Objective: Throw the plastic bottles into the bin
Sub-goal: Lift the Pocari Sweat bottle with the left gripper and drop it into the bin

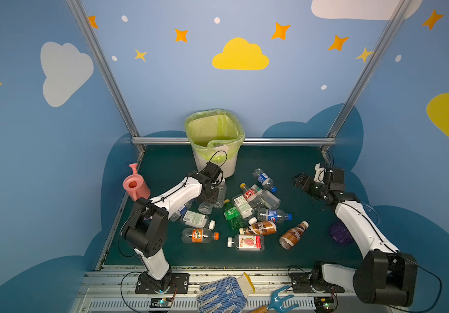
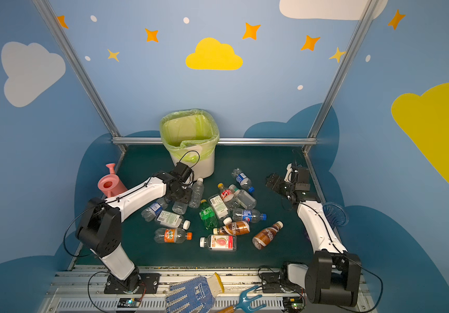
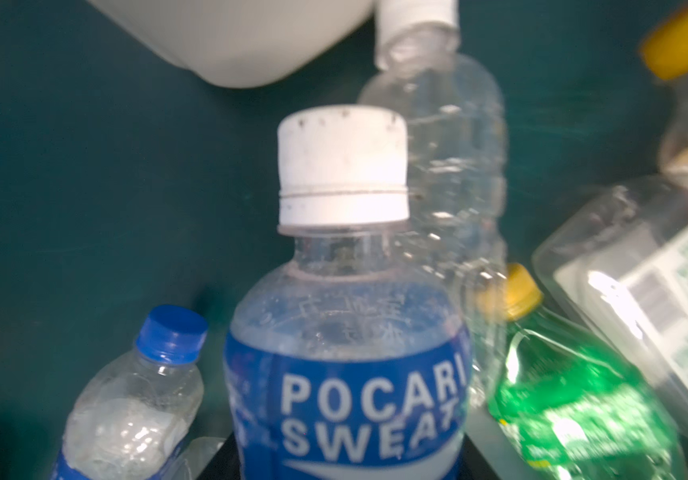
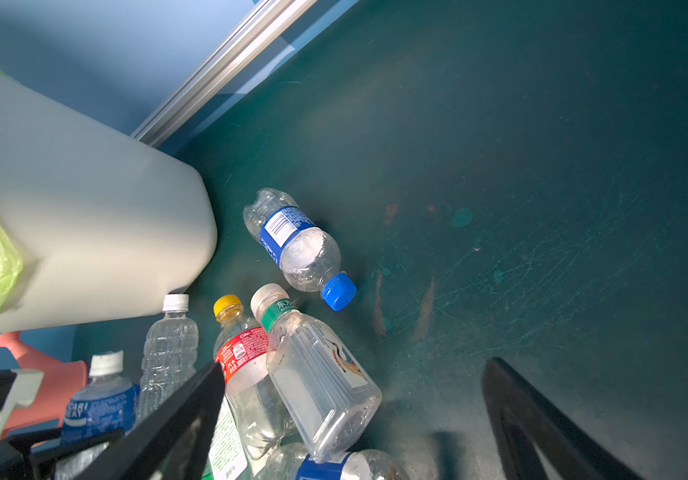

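Note:
My left gripper (image 3: 346, 461) is shut on a clear Pocari Sweat bottle (image 3: 346, 340) with a blue label and white cap. It is held just in front of the white bin (image 1: 218, 165), which is lined with a yellow-green bag. In both top views this gripper (image 1: 212, 196) hangs over the left side of the bottle pile. Several plastic bottles lie on the green mat, among them a green one (image 1: 233, 215) and two brown coffee ones (image 1: 261, 227). My right gripper (image 1: 298, 180) stands open above the mat at the right, empty, near a blue-labelled bottle (image 4: 298, 245).
A pink watering can (image 1: 135, 185) stands at the left edge of the mat. A purple ball (image 1: 340, 233) and a clear cup (image 2: 334, 214) sit by the right arm. A dotted glove (image 1: 223, 294) and a blue garden fork (image 1: 283, 300) lie on the front rail.

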You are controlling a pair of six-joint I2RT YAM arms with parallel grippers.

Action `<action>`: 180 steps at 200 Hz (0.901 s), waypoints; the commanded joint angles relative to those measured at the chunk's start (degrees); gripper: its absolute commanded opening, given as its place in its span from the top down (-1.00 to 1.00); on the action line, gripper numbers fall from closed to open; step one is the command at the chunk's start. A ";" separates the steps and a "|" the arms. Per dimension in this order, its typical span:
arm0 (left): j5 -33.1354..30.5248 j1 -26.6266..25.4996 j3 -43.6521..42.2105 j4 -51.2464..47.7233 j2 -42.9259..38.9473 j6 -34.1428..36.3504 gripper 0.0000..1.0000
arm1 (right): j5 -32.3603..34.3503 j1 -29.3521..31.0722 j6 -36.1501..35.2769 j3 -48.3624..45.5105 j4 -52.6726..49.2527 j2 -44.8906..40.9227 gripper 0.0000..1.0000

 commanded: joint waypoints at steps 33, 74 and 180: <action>2.38 -4.59 5.06 -2.77 -8.41 4.21 -0.13 | -1.25 -0.44 0.74 0.48 0.73 -1.18 -0.93; -2.00 -5.83 11.77 0.87 -17.78 8.31 -0.11 | -1.34 -0.86 0.64 0.38 0.84 -1.77 -0.93; -12.21 -2.32 31.94 36.88 -19.71 20.29 -0.27 | -2.04 -2.33 -0.14 1.19 -0.02 -3.30 -0.93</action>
